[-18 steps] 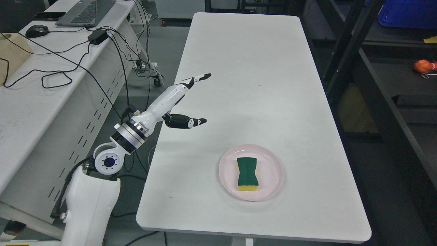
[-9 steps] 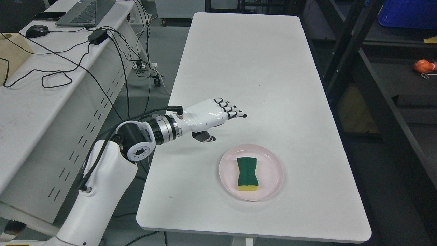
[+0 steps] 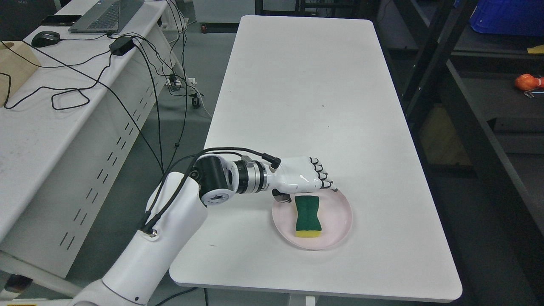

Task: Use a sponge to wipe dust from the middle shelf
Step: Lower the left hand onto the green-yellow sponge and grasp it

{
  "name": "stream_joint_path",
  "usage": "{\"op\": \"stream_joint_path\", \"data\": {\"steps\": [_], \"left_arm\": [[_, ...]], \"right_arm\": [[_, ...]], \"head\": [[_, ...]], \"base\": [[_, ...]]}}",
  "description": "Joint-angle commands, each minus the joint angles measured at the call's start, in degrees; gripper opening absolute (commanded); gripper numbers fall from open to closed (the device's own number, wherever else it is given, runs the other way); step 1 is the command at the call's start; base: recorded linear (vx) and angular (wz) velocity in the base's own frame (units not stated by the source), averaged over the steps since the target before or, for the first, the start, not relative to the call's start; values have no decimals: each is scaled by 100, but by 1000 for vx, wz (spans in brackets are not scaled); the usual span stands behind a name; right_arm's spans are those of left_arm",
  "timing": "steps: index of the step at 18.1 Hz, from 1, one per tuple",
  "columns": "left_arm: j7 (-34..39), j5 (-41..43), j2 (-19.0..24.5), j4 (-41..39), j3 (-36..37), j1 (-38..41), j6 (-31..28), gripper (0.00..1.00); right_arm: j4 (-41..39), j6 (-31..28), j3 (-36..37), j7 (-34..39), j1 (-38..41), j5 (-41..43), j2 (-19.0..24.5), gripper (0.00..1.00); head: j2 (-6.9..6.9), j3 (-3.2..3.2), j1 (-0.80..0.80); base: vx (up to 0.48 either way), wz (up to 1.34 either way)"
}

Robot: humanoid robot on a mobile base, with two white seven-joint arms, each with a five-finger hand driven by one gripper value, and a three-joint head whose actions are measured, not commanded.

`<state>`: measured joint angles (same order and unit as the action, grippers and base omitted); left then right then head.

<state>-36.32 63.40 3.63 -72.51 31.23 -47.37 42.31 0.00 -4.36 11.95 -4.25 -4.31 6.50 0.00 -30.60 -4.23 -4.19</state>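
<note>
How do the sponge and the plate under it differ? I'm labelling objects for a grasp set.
The sponge is dark green on top with a yellow base; the plate is plain pale pink. The sponge is a waisted block, the plate round and shallow. The sponge is smaller and lies inside the plate's rim. Both sit near the table's front edge, by the left hand.

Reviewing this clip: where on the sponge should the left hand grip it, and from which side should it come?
Probably across the narrow waist of the sponge, coming down from above. It lies flat, green side up, in the pink plate, so its long sides are free while the underside is not. The left hand hovers over its far end, holding nothing.
</note>
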Motion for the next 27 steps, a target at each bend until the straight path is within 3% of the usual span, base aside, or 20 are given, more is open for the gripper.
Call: {"op": "stream_joint_path", "data": {"steps": [1,11,17,23,25,27], "left_arm": [[-384,102,-205,-413,595,-9,15,87],[-393,356,-169,-378,604,298,-38,85],[-393,374,-161,-264,490,325,-38,72],[-393,339,-222,-273,-186,799,-38,60],[-384,209,-222,-273,-450,825,-12,45],[-411,-561,-222,-273,-792,887,23,19]], "right_arm": [[-100,-3,0,3,0,0,-100,100],[-100,-3,0,3,0,0,-100,100],[-100,-3,0,3,0,0,-100,100],[-100,-3,0,3,0,0,-100,100],[-100,-3,0,3,0,0,-100,100],[-100,-3,0,3,0,0,-100,100]], "head": [[0,0,0],[0,0,0],[0,0,0],[0,0,0],[0,0,0],[0,0,0]], "base": [[0,0],[0,0],[0,0],[0,0],[0,0],[0,0]]}}
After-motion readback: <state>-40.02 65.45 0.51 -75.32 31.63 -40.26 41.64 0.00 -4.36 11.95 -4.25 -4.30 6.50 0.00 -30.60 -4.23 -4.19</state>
